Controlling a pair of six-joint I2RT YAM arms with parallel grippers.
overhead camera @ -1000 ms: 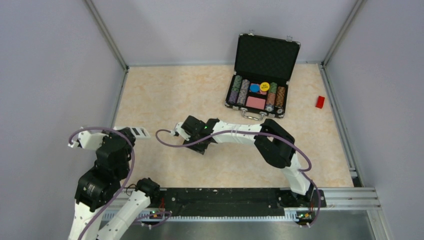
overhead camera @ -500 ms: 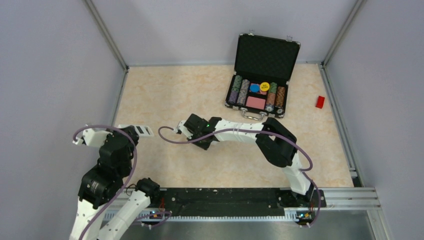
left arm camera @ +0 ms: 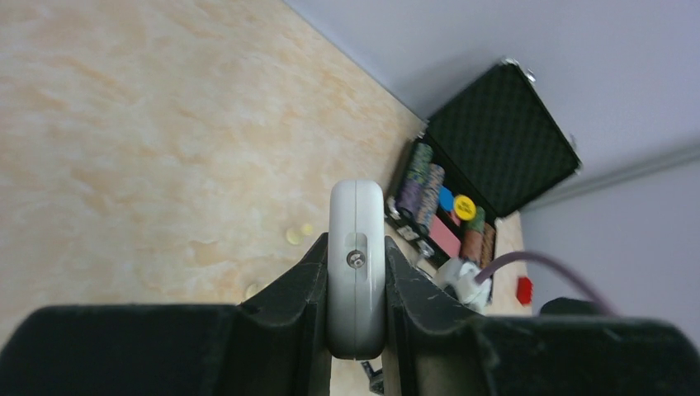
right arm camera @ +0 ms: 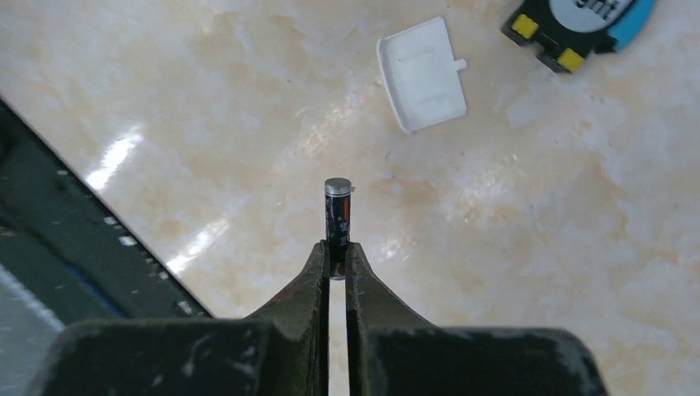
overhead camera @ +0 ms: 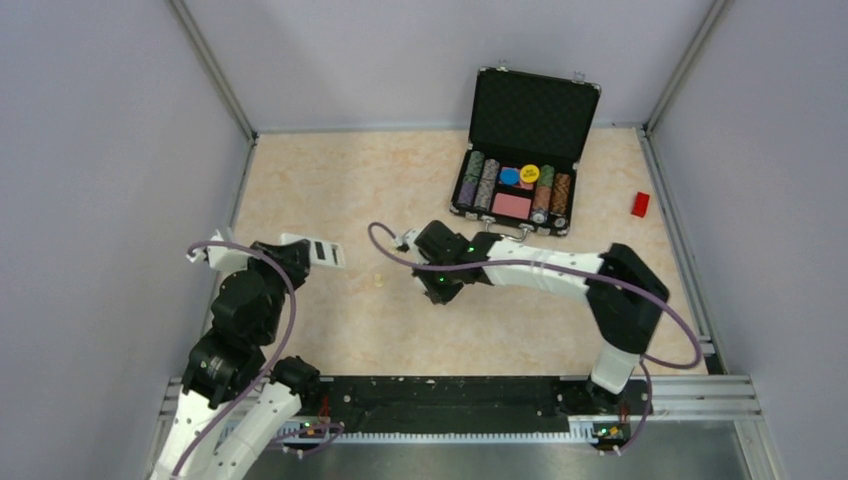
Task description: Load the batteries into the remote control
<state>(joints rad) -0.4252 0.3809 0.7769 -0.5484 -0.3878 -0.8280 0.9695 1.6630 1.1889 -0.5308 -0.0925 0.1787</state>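
My left gripper (left arm camera: 357, 247) is shut on the remote control (left arm camera: 357, 216), a slim white bar seen edge-on between the black fingers. From above, the remote (overhead camera: 318, 250) juts out from the left arm with its white back and small dark bay facing up. In the right wrist view, one battery (right arm camera: 338, 216), a thin dark cylinder with a pale metal end, sticks out from my right gripper (right arm camera: 338, 252). That gripper is shut on the battery's lower end, above the table. The right wrist (overhead camera: 445, 262) hangs to the right of the remote.
A white battery cover (right arm camera: 421, 74) lies on the table beyond the battery, with a blue toy (right arm camera: 578, 25) further right. An open black case of poker chips (overhead camera: 525, 150) stands at the back. A red block (overhead camera: 640, 204) lies far right, a cream peg (overhead camera: 379, 280) between the arms.
The right gripper closed on the battery and moved right with it. The left arm carried the remote rightward, toward the middle of the table.
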